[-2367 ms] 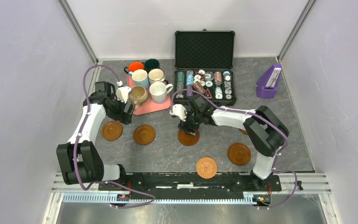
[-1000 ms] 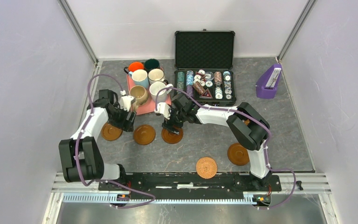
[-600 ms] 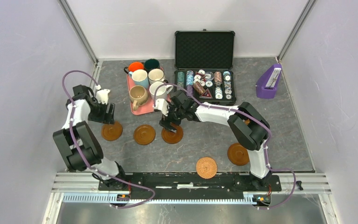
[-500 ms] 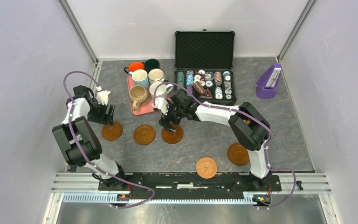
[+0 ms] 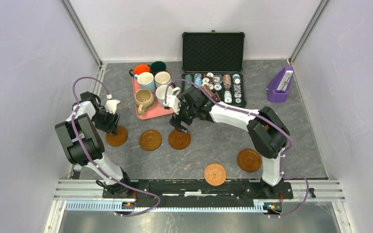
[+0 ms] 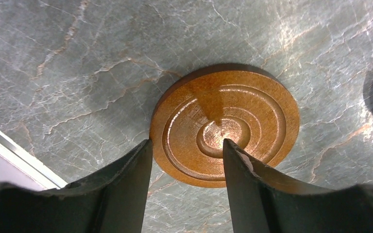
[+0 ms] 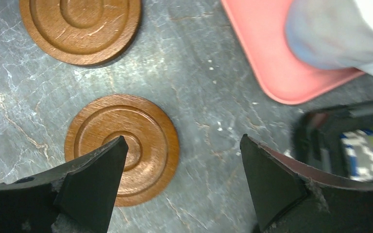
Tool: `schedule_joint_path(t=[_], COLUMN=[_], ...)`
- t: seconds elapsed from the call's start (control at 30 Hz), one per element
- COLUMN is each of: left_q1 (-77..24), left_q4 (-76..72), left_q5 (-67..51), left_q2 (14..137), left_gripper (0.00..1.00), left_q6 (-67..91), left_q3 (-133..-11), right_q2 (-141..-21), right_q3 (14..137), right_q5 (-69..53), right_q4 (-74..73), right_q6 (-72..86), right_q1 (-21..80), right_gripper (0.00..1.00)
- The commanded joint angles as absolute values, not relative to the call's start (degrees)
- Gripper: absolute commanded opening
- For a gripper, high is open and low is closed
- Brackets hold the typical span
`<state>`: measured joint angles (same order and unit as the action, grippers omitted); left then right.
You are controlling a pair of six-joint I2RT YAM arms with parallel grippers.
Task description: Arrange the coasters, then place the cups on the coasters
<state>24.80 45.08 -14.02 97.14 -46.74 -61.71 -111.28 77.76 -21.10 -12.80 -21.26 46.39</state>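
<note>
- We see pale walls [image 5: 24,97] enclosing the grey marbled worktop [image 5: 213,145].
- The cups [image 5: 154,87] stand on the pink tray [image 5: 148,114]; we judge none placed yet.
- The right tool [image 5: 178,126], now lifted and spread wide, has released the third coaster [image 5: 179,140] in the row.
- The left tool [image 5: 110,122], jaws apart and empty, hovers over the first coaster [image 5: 117,137].

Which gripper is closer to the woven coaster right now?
Right. The right gripper hovers over the third brown coaster, behind and left of the woven coaster. The left gripper sits farther left, over the leftmost coaster.
</note>
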Motion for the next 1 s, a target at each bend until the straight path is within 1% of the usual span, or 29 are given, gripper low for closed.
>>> schedule_joint_path(t=[0.0,0.5,0.97], left_q1=[25.19,25.21,25.18], left_q4=[45.61,45.62,46.72], left_q5=[-14.33,-13.78,-11.18], left_q2=[96.39,90.66,84.56], left_gripper=[0.60,0.51,0.50], left_q6=[-51.22,-54.28,-57.88], left_q3=[-59.60,-52.30,-47.49], right_q2=[-106.23,-104.06,-103.10], right_q3=[76.47,73.43,72.35], right_q5=[-22.23,-22.63,-22.49], right_q4=[-12.80,-12.83,-12.74], right_q6=[-21.84,-21.53,-21.71], right_q1=[44.31,43.60,42.98], right_gripper=[0.94,0.94,0.94])
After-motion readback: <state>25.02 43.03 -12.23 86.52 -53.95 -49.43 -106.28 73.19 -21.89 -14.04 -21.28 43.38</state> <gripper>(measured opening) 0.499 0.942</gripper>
